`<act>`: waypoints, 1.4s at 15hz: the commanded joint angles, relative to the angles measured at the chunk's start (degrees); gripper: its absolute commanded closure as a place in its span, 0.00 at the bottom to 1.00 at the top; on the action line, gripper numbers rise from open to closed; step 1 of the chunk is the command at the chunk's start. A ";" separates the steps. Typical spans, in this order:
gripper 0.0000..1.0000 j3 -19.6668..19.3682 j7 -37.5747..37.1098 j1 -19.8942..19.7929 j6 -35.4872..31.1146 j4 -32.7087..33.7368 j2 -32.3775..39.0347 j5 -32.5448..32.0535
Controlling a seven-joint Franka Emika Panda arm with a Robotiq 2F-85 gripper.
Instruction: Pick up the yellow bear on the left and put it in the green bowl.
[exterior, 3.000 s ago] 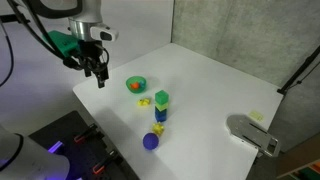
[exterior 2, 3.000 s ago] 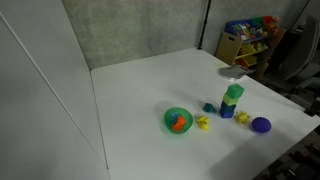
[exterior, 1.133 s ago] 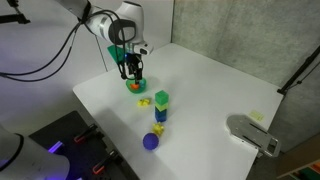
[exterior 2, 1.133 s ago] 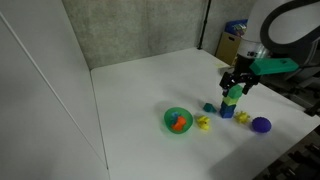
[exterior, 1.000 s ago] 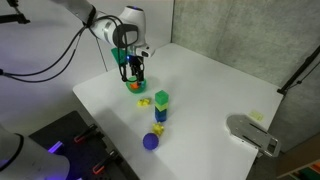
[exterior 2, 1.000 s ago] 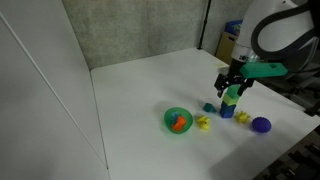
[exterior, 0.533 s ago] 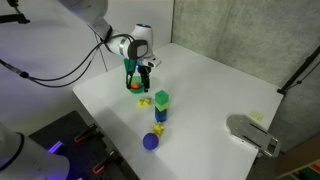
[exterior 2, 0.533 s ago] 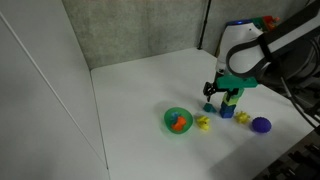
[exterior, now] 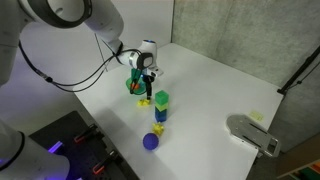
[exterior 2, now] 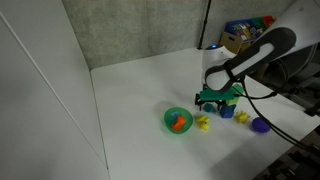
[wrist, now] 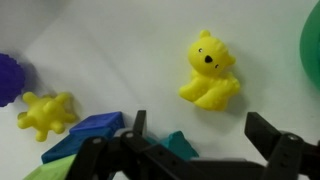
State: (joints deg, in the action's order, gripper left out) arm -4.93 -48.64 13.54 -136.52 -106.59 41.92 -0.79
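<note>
Yellow bear (wrist: 208, 70): lies on the white surface (exterior 2: 140, 90), just beside the green bowl (exterior 2: 168, 117) but not touching it. In the wrist view it shows its face, with the head toward the top of the picture and the limbs below.
Green bowl: sits upright on the surface with 1 orange item (exterior 2: 181, 124) already inside. Its rim shows at the edge of the wrist view.
Gripper (wrist: 196, 122): hangs above the bear, close to both the bowl and the block stack (exterior: 161, 104).
Jaws: spread wide with nothing between them. The bear lies ahead of the gap, not yet inside it.
Step in hand: judged to be the approach, so you have lining up and descent left before closing.
Handling: the bear looks tiny, light and moulded, probably smooth plastic or rubber. Expect little weight, but a lumpy outline that could squirt out of a pinch.
Where to hold: take it across the torso, below the head, with 1 jaw on each flank. Avoid the ears and paws, which offer little to press on.
Neighbours: 1 more yellow figure (wrist: 47, 113) lies well apart from the bear, near the blue ball (wrist: 8, 78). The block stack shows close beneath the jaws in the wrist view, so keep the jaws off it as you go down.
</note>
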 commanded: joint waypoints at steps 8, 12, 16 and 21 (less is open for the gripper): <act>0.00 0.57 -1.90 0.48 8.57 5.65 3.58 0.78; 0.00 0.82 -1.70 -0.33 5.33 4.14 3.61 1.75; 0.00 1.80 -2.02 -1.90 -3.58 -0.67 1.83 6.23; 0.00 2.81 -1.67 -3.05 -10.39 -5.34 0.50 11.96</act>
State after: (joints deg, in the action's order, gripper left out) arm -3.55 -50.46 11.90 -143.95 -107.68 45.33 8.30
